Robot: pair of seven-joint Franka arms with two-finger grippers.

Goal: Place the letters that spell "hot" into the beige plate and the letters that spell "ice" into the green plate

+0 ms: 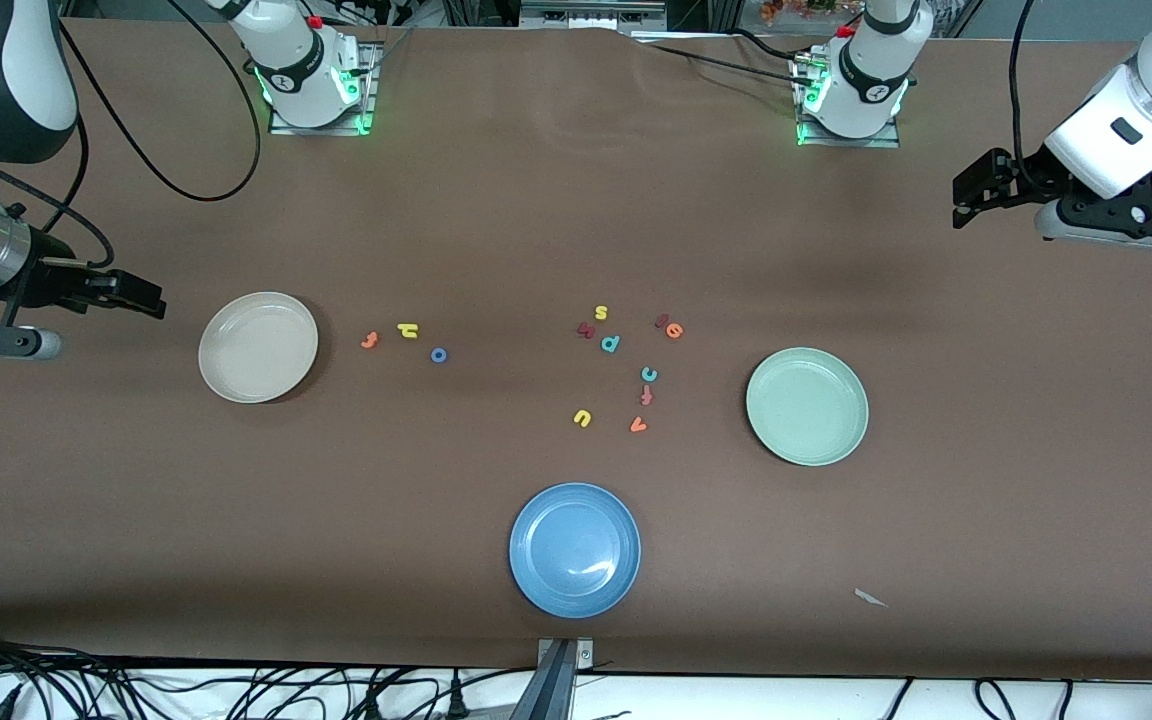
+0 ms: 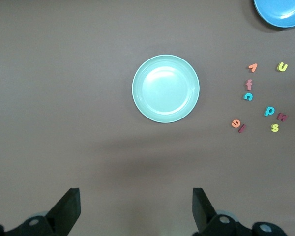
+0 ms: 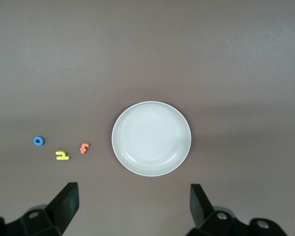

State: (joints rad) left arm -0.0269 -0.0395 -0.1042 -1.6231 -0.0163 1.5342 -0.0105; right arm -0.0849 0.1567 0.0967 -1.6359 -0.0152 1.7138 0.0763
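Note:
The beige plate [image 1: 258,347] [image 3: 151,138] lies empty toward the right arm's end. Beside it are the orange "t" [image 1: 369,340] [image 3: 84,147], yellow "h" [image 1: 408,329] [image 3: 62,155] and blue "o" [image 1: 439,355] [image 3: 38,141]. The green plate [image 1: 807,406] [image 2: 165,88] lies empty toward the left arm's end. In the middle cluster sit the maroon "i" [image 1: 661,320] [image 2: 242,129], orange "e" [image 1: 674,331] [image 2: 235,123] and teal "c" [image 1: 649,374] [image 2: 248,96]. My right gripper [image 1: 136,295] [image 3: 133,206] hangs open over bare table beside the beige plate. My left gripper [image 1: 976,200] [image 2: 136,209] hangs open over bare table near the green plate.
A blue plate [image 1: 575,549] lies nearest the front camera. Other letters share the cluster: yellow "s" [image 1: 601,312], teal "p" [image 1: 611,343], yellow "u" [image 1: 582,418], orange "v" [image 1: 638,425], a reddish "f" [image 1: 647,394]. A paper scrap [image 1: 870,598] lies near the front edge.

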